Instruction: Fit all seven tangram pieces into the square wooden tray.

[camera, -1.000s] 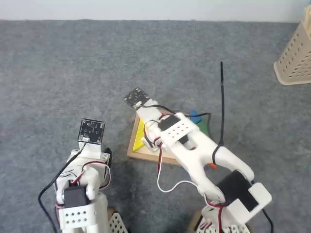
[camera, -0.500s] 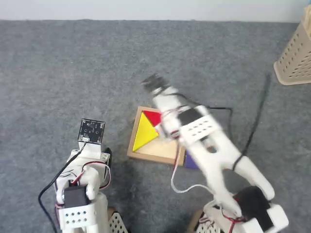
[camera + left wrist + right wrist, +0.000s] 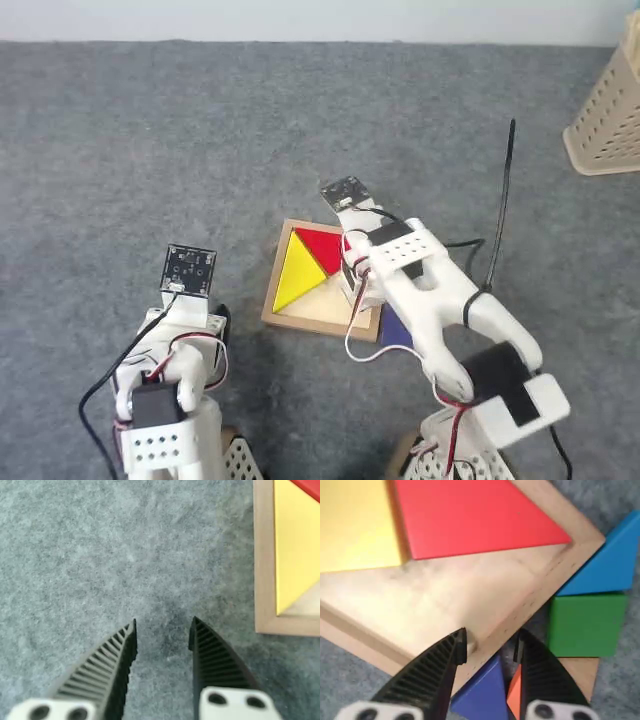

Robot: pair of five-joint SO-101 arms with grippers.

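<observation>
1. Grey, felt-like surface (image 3: 150, 130) lies under both arms, with a cream perforated basket (image 3: 610, 110) at its far right edge.
2. The right tool (image 3: 491, 637) hangs low over the near right part of the square wooden tray (image 3: 580, 540). Its jaws stand a moderate gap apart and grip nothing. One fingertip is over the bare tray floor and the other is past the tray wall, so the wall passes between them.
3. Just below that tool, outside the wall, lies a dark blue piece (image 3: 480, 690) with an orange piece (image 3: 514, 700) touching it.
4. Farther along the same wall sits a green square (image 3: 585, 625). A light blue triangle (image 3: 605, 560) rests against its far edge by the tray's corner, and a wood-coloured piece (image 3: 580, 672) against its near edge.
5. Inside the tray, a red triangle (image 3: 320, 245) and a yellow triangle (image 3: 295, 272) lie flat, edge to edge, in the far and left parts. The floor nearer the right tool is bare wood.
6. The left tool (image 3: 163, 630) hovers over bare surface with its jaws open and nothing between them, near the tray's near left corner.
</observation>
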